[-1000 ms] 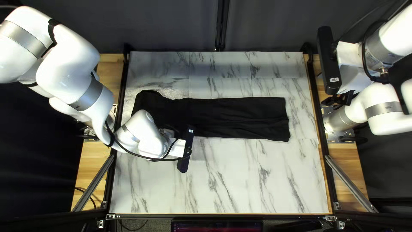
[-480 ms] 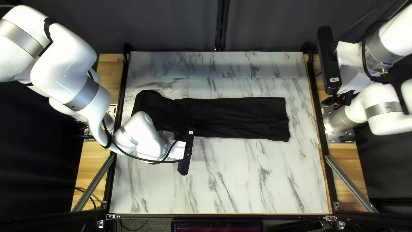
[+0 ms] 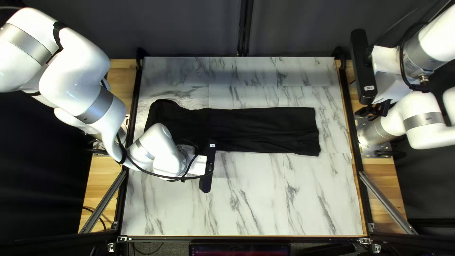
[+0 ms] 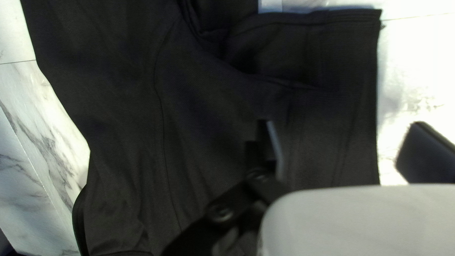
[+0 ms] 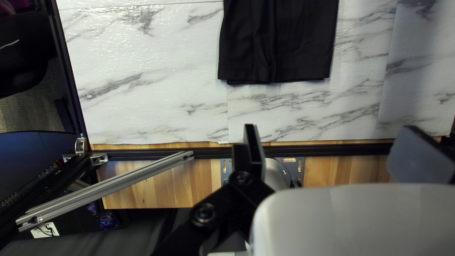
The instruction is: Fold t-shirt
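Apparently we are partway through folding the black t-shirt [image 3: 265, 130]. It lies across the middle of the marbled counter [image 3: 258, 199], stretched from near the left edge to just short of the right edge, with bare surface on its near and far sides. Towards the right it makes a long, narrow strip with fairly straight sides, so we judge that the lengthwise folding is largely done. The bottom hem [image 5: 275, 78] at that end shows more than one layer, slightly out of line.

The end by the left edge is less tidy. It bulges towards the far left corner, and our left arm [image 3: 97, 102] hides part of it from above. Up close we see a curved seam [image 4: 159, 95] and what looks like a short sleeve [image 4: 341, 118] spread outward, with a loose crease in it. Tucking or smoothing that is probably the step in hand.

Our left tool [image 4: 343, 137] is wide open over the sleeve side, gripping nothing; we cannot tell whether it touches the cloth. Our right tool [image 5: 332, 132] is also wide open and empty, out by the right edge, well apart from the shirt. The crosswise folds that would shorten the strip into a compact bundle remain to be made.
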